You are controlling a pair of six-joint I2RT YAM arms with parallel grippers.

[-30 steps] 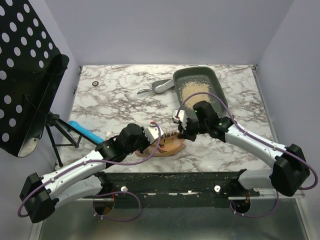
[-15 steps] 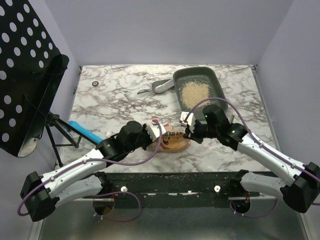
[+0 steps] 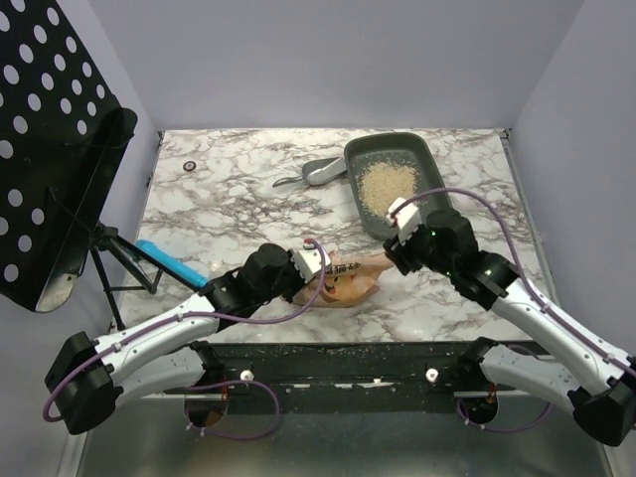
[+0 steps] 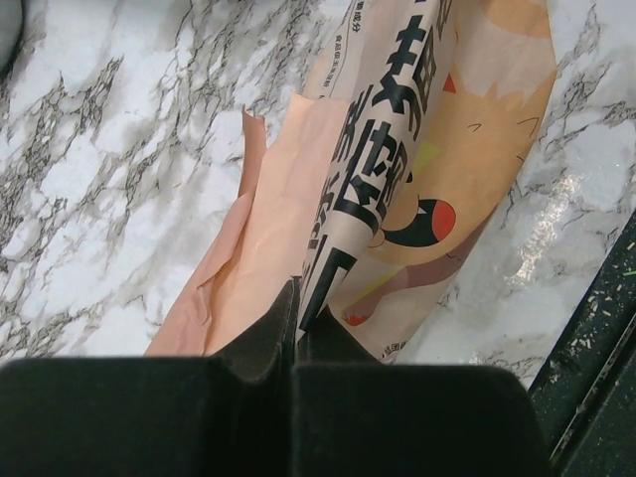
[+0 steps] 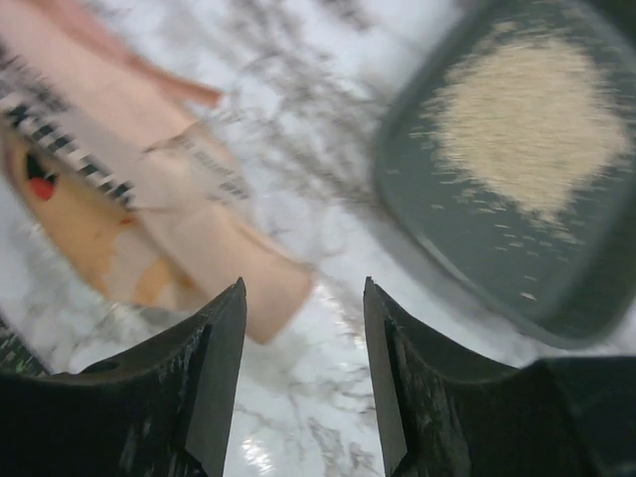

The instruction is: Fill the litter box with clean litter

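Resting on the marble table (image 3: 229,189), the printed bag (image 3: 350,280) had its edge pinched in the clenched left gripper (image 4: 295,316). Right gripper (image 5: 303,290) stood parted, grasping nothing, above the tabletop between bag and litter box (image 3: 422,151). Clean litter (image 3: 388,183) sat heaped inside the box, far right of table

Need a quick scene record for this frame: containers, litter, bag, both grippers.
litter box: dark grey rectangular plastic tray, far right
litter: pale tan granule heap inside tray, floor partly bare
bag: orange-tan printed plastic bag, lying near front edge
scoop: small grey scoop, left of tray
left gripper: shut on bag's edge
right gripper: open, empty, between bag and tray
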